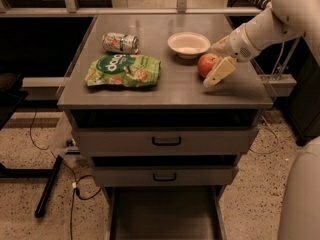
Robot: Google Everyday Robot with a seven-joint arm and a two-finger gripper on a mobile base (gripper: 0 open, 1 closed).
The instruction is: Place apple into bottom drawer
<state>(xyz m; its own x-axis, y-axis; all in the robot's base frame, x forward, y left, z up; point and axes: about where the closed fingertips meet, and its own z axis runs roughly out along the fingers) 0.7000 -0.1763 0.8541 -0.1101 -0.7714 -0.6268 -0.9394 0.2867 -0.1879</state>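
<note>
Gripper [214, 68] at 1 apple [205, 64], grip cannot be told; 1 bowl [188, 44], 1 can [120, 42], 1 bag [123, 70], bottom drawer [165, 215] open

A red apple [205, 63] is shown against the cream gripper [215, 65] on the grey table [175, 90], near a white bowl [188, 44].

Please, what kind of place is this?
Probably a robot test lab, not a home kitchen: a grey metal cabinet, cables on the speckled floor, and a robot gripper at the apple beside the bowl.
</note>
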